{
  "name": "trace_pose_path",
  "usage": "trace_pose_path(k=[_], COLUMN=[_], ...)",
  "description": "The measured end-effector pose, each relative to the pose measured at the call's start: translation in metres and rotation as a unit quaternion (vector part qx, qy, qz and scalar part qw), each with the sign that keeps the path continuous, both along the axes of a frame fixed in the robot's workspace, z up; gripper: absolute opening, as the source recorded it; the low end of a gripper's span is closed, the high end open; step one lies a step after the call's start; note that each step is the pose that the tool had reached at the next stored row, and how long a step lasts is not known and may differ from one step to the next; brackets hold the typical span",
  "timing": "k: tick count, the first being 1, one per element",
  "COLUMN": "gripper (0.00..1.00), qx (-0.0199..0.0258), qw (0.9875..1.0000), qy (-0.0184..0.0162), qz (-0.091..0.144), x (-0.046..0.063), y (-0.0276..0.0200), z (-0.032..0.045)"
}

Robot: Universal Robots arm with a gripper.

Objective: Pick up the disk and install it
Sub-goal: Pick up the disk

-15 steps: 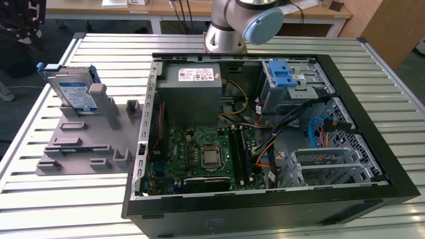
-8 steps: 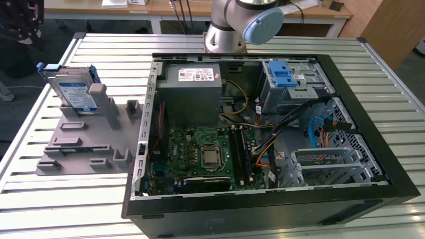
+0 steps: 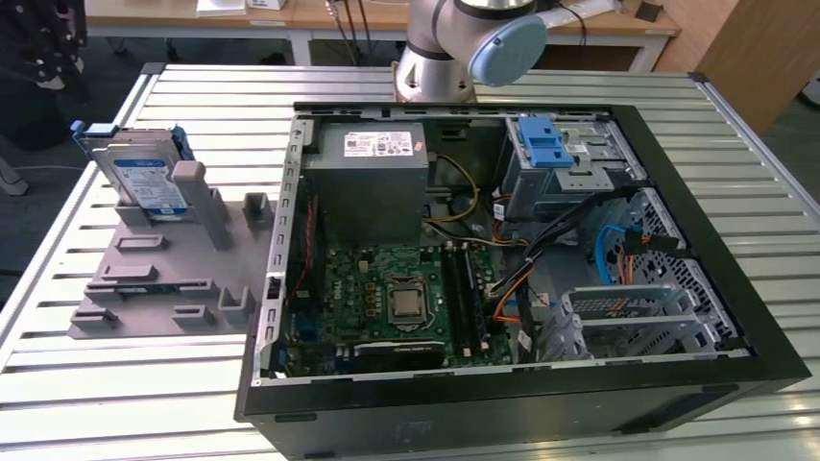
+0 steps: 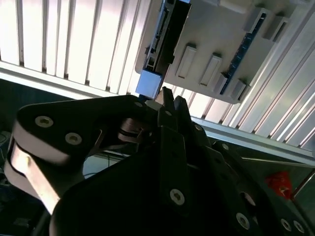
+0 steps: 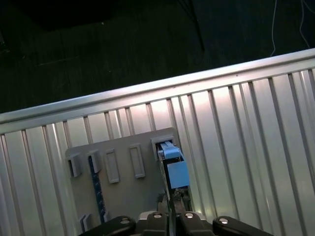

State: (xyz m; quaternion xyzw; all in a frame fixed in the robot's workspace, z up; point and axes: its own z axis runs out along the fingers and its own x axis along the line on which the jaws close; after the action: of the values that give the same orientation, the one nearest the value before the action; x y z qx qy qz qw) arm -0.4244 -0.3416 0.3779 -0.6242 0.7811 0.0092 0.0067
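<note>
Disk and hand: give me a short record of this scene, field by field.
disk: on edge in a slot of the grey rack
rack position: beside the computer case, on the exterior view's left
hand: shut, empty, apart from the disk, aimed at its blue end
computer case: open, lying on the slatted table
work: disk not yet picked up

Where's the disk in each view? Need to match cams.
Exterior view: disk upright in the grey holder, on the exterior view's left of the computer case.
First wrist view: disk edge-on at the holder's corner, near the gripper.
Second wrist view: disk edge-on, near the gripper.
Shared landmark: the grey holder.
</note>
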Motion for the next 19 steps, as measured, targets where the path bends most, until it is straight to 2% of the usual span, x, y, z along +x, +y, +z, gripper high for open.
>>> trace_pose_path(k=[1, 3, 4, 6, 9, 10, 15, 19], gripper=[0.17, 0.29, 0.29, 0.41, 0.47, 0.53, 0.53, 0.53], qx=[0.0000, 0.0000, 0.0000, 0.0001, 0.0011, 0.0020, 0.0038, 0.0045], qw=[1.0000, 1.0000, 0.9999, 0.9998, 0.9993, 0.9991, 0.9987, 0.9980], qy=[-0.0029, -0.0055, -0.0056, -0.0056, -0.0057, -0.0058, -0.0046, 0.0001], qz=[0.001, 0.006, 0.010, 0.021, 0.038, 0.042, 0.051, 0.063], x=[0.000, 0.000, 0.000, 0.000, 0.000, 0.000, 0.000, 0.000], y=[-0.0003, -0.0005, -0.0004, -0.0004, -0.0005, -0.0005, -0.0005, -0.0005], z=[-0.0002, -0.0006, -0.0008, -0.0013, -0.0027, -0.0034, -0.0096, -0.0122])
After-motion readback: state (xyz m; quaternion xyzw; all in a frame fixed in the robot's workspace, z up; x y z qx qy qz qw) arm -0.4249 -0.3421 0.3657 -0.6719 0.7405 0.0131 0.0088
